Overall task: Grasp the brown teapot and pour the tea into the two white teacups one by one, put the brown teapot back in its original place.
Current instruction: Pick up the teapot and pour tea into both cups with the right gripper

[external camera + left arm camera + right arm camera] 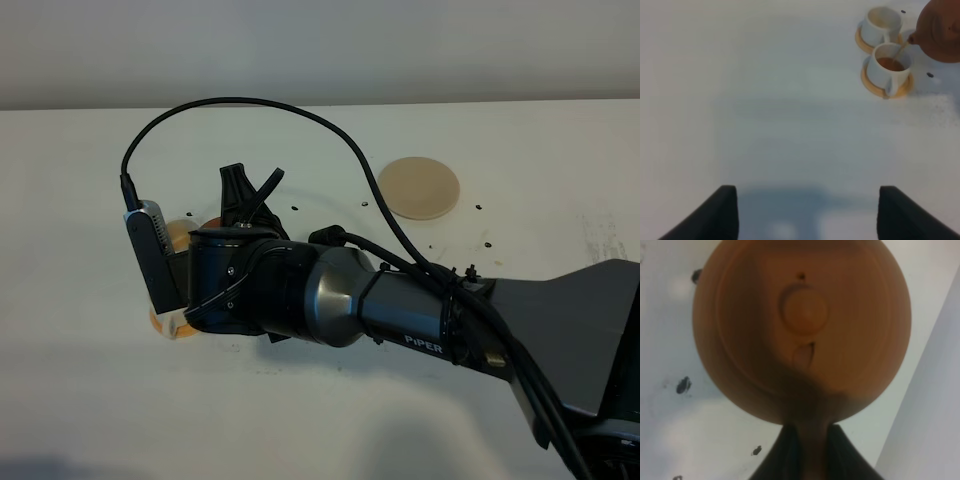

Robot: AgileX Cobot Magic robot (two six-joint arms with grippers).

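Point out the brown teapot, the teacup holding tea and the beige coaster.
brown teapot [804,315]: right wrist view, lid knob.
teacup holding tea [879,80]: left wrist view, white outer wall.
beige coaster [420,187]: exterior high view, disc centre.

On the table [765,100], a first teacup [881,22] and a second teacup [888,67] are each seated on a saucer [905,86], the saucers just beside one another. In the high view both are largely covered by the right arm [330,290]. The teapot [940,30] is held tilted by its handle in the right gripper [811,455], spout over the second teacup. The coaster [419,187] is set well apart, right of the arm's wrist and farther back.
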